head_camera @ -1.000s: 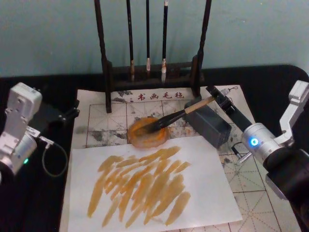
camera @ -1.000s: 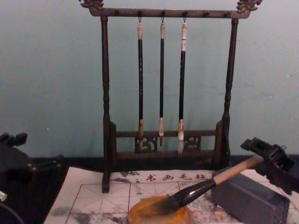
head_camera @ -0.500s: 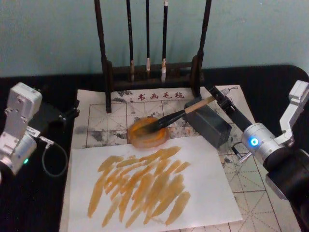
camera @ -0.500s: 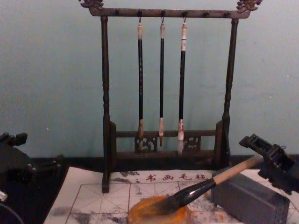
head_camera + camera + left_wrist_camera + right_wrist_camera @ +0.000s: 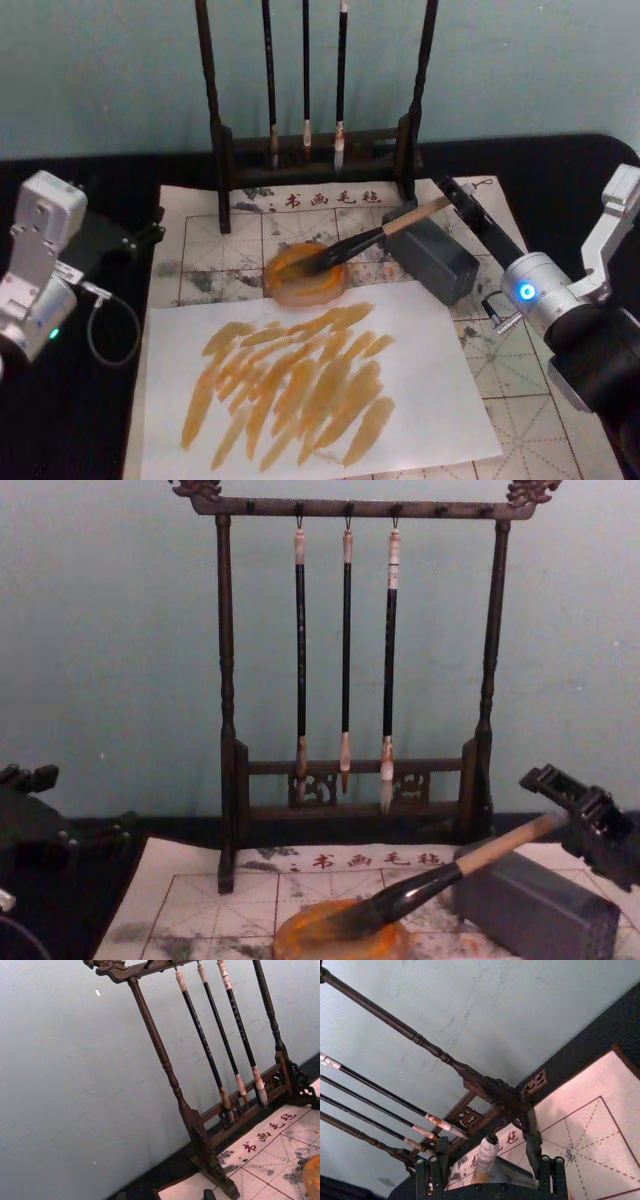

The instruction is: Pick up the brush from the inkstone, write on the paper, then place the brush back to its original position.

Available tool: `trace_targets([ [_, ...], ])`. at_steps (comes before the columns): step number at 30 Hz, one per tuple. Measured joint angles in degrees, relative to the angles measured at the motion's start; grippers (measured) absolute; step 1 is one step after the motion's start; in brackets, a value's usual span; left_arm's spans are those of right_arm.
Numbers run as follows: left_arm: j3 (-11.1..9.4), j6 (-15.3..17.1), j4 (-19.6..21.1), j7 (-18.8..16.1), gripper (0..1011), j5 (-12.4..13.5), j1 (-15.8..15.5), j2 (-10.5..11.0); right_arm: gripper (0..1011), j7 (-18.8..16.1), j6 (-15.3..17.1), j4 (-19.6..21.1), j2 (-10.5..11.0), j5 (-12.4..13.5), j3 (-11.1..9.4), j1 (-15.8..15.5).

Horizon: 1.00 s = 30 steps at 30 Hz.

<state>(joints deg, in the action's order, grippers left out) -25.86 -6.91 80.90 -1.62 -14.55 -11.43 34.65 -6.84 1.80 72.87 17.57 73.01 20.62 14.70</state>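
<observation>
The right gripper (image 5: 457,196), jaws seemingly parted, is straddling the pale-handled thick brush (image 5: 366,238), whose tip is resting in the round amber inkstone (image 5: 305,271) ahead.

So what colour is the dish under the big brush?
Orange-amber; the dish shows best in the head view.

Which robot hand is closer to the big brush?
The right. The right gripper is at the handle end of the brush, fingers open on either side. The left gripper sits far off, beyond the paper's left edge.

Brush (image 5: 372,236) tip rests in the inkstone (image 5: 305,272), its handle across the block (image 5: 432,254) to the inkstone's right. Rack (image 5: 316,150) with 3 brushes (image 5: 305,70) stands behind the inkstone, paper (image 5: 420,400) in front.
</observation>
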Motion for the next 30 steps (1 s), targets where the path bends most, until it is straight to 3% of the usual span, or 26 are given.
trace_targets([
  [9, 0.00, 0.00, 0.00, 0.00, 1001, 0.00, 0.00, 0.00, 1000, 0.97, -0.89, 0.02, -0.29, -1.99, -0.93, -0.12],
  [15, 0.00, 0.00, 0.00, 0.00, 1001, 0.00, 0.00, 0.00, 1000, 1.68, -2.76, 1.05, 0.60, -5.38, -1.39, -0.73],
  [22, 0.00, 0.00, 0.00, 0.00, 1001, 0.00, 0.00, 0.00, 1000, 1.80, -5.31, 4.06, 2.60, -9.82, -2.17, -2.89],
  [30, 0.00, 0.00, 0.00, 0.00, 1001, 0.00, 0.00, 0.00, 1000, 2.99, -5.40, 8.74, 6.02, -14.73, -2.28, -6.24],
])
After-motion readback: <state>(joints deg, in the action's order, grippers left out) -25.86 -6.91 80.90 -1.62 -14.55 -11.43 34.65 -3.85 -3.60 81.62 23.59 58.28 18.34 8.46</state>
